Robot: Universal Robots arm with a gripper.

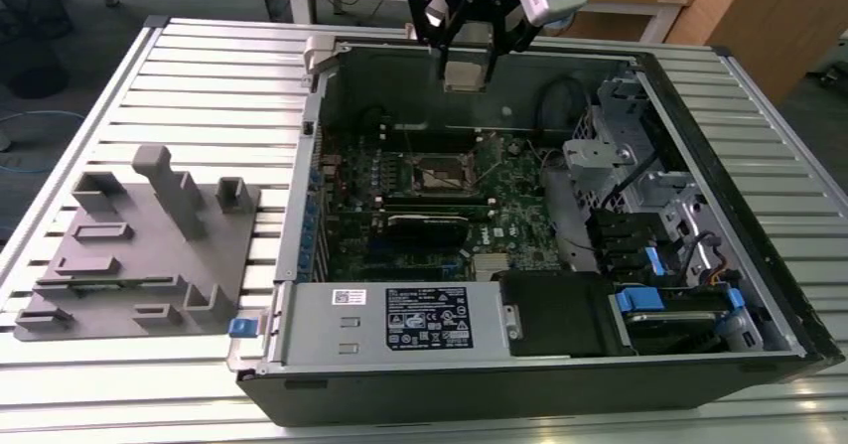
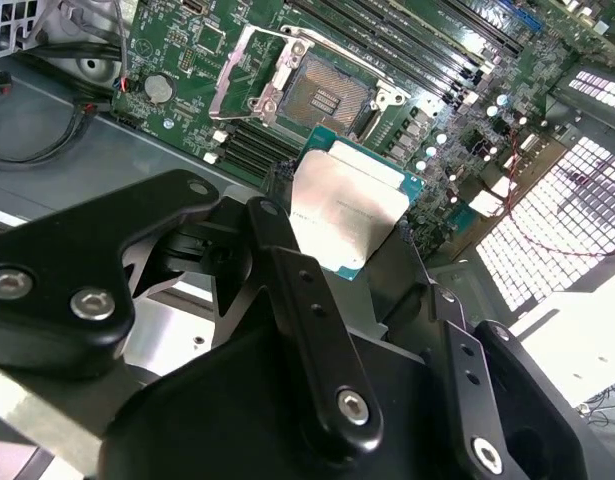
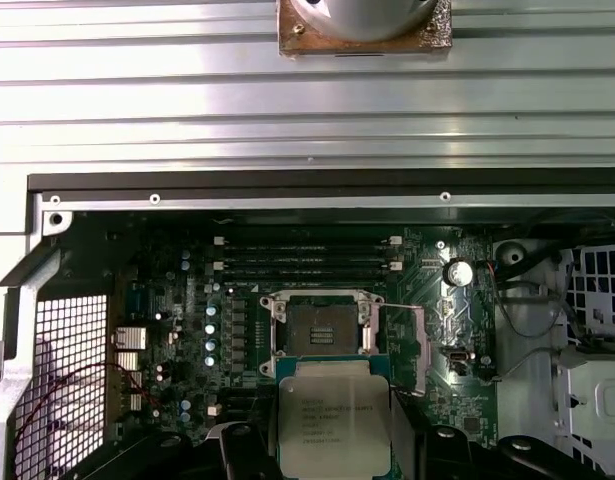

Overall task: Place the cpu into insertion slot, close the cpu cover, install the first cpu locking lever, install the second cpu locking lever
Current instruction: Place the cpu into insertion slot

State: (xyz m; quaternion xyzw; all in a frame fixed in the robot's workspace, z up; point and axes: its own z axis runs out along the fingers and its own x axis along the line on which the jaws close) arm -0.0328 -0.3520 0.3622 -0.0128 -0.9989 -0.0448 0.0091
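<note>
Ribbed metal surface (image 1: pixel 133 384) carried an open black computer case (image 1: pixel 530 409) lying on its side, reaching from the near edge almost to the far edge. Nearest, along the case's front wall, sat a grey power-supply box (image 1: pixel 397 320). Beside the case, toward the surface's edge on the exterior view's left, rested a grey moulded fixture (image 1: pixel 133 245). Farther back lay the green circuit board (image 1: pixel 517 216), with the insertion slot (image 1: pixel 442 174) near its middle, its dark centre bare. In the second wrist view the cpu cover (image 2: pixel 230 80) stood swung open beside the slot. Farthest, above the case's far wall, hung the gripper (image 1: pixel 464 78). Its black fingers (image 2: pixel 287 270) were closed on the cpu (image 2: pixel 347 205), gripping two opposite edges. The chip's pale metal face was turned toward the wrist cameras, and it was held in the air, apart from the slot.
</note>
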